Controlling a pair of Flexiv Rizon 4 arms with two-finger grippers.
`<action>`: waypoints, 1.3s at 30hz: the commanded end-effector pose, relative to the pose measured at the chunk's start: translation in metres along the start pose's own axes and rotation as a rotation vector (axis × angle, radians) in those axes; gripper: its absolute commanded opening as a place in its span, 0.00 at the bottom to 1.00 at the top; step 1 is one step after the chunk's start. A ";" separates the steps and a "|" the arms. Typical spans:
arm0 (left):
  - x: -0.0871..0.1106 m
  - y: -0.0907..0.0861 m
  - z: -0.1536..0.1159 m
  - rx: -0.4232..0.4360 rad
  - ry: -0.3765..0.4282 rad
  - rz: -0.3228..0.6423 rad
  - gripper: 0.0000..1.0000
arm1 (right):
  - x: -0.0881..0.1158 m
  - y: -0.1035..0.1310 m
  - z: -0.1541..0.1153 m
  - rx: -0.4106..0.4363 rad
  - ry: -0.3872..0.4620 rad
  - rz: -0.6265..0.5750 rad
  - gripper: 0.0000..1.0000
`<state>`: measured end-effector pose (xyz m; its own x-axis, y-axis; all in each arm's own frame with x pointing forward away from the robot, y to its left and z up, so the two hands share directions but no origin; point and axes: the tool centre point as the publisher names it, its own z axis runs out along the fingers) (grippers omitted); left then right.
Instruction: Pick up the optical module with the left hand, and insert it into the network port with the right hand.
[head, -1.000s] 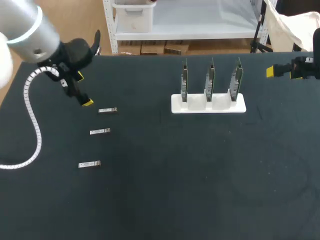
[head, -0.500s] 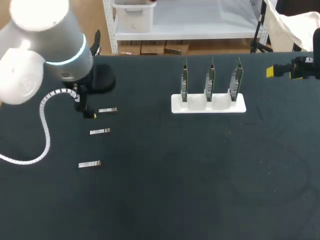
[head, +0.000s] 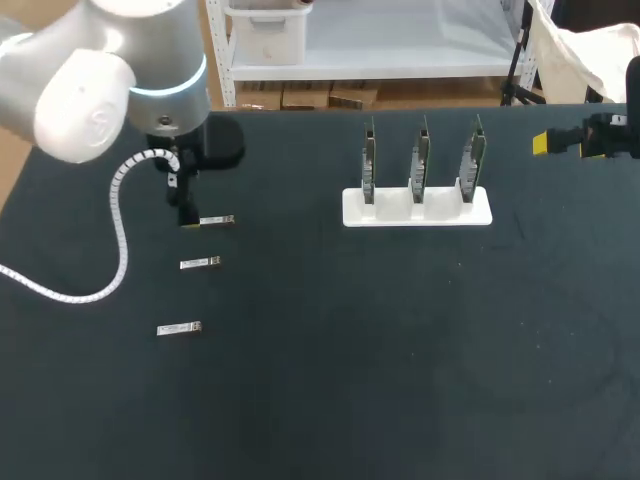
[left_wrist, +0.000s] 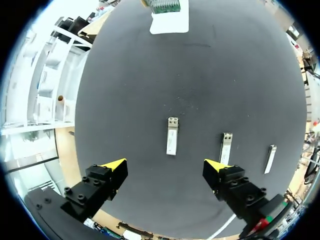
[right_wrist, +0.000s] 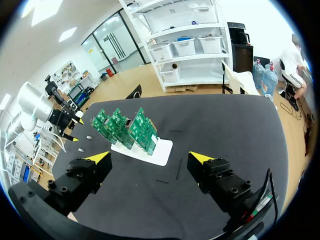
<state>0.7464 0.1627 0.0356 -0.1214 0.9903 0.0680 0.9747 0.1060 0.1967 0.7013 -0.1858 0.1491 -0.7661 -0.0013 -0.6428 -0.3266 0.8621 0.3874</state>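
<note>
Item: optical module (head: 217, 221) | Location: upper left of frame, flat on table (head: 350, 380), topmost of three, left gripper (left_wrist: 165, 164) just beside it | Fingers: left spread wide, empty; right gripper (right_wrist: 150, 157) spread, empty | Handling: probably light, rigid, smooth metal; pinch across long sides, mid-body.

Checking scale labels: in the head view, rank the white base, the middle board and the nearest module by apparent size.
1. white base
2. middle board, seen edge-on
3. nearest module, plainly smallest
</note>
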 end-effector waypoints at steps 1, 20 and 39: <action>-0.006 0.000 0.008 0.025 0.007 -0.008 1.00 | 0.000 0.002 -0.001 0.009 0.000 0.001 1.00; -0.002 -0.001 0.030 0.112 -0.038 -0.076 1.00 | 0.000 0.002 -0.001 0.009 0.000 0.001 1.00; -0.007 -0.005 0.040 0.176 -0.086 -0.039 1.00 | 0.000 0.002 -0.001 0.009 0.000 0.001 1.00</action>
<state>0.7469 0.1594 -0.0047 -0.1514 0.9881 -0.0267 0.9880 0.1521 0.0282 0.7013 -0.1858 0.1491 -0.7660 -0.0012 -0.6428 -0.3266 0.8621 0.3875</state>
